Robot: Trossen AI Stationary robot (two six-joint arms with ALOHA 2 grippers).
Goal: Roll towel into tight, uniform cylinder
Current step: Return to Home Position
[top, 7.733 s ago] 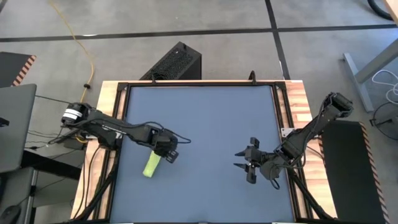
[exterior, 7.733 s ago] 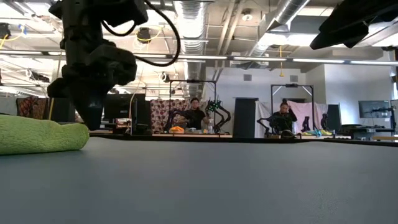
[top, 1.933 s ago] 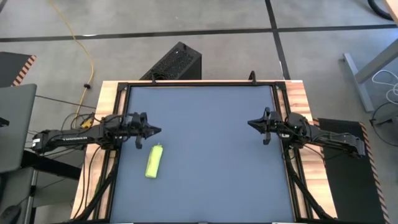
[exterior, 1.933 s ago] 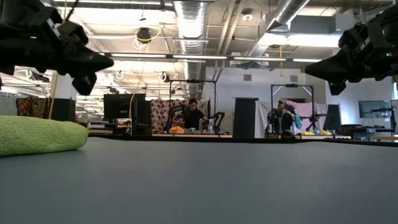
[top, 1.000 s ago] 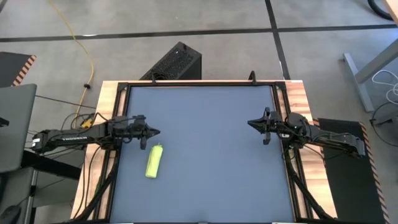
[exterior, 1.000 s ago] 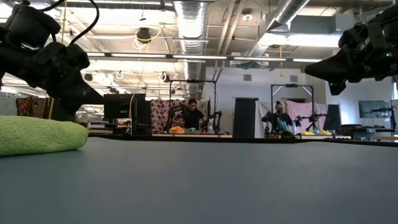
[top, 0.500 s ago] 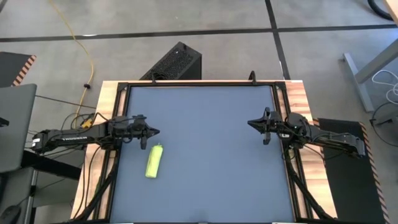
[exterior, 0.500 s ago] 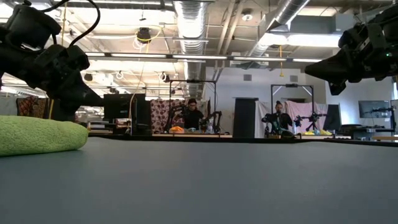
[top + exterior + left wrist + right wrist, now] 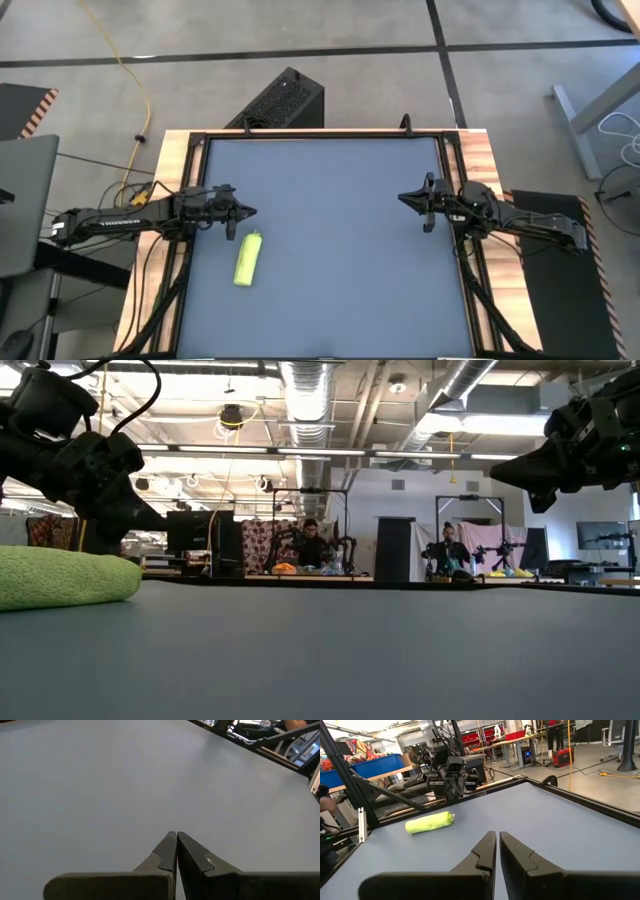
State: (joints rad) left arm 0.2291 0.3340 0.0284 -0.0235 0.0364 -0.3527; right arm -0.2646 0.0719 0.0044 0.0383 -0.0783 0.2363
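1. Both arms have pulled back to the sides: left gripper [image 9: 248, 212] at 9 o'clock, right gripper [image 9: 404, 198] at 3 o'clock, the left shut, the right slightly open, both empty.
2. Rolled towel [image 9: 247, 259] lies untouched at 8 o'clock on the mat [image 9: 330, 170], so the rolling looks finished.

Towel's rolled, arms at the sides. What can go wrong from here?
1. The towel lies loose on the mat with nothing pinning it, so the roll may slacken.
2. The left pincer, shut, hangs close to the towel's far end; a low move could nudge it.
The right pincer, slightly open, sits across the mat and looks harmless.
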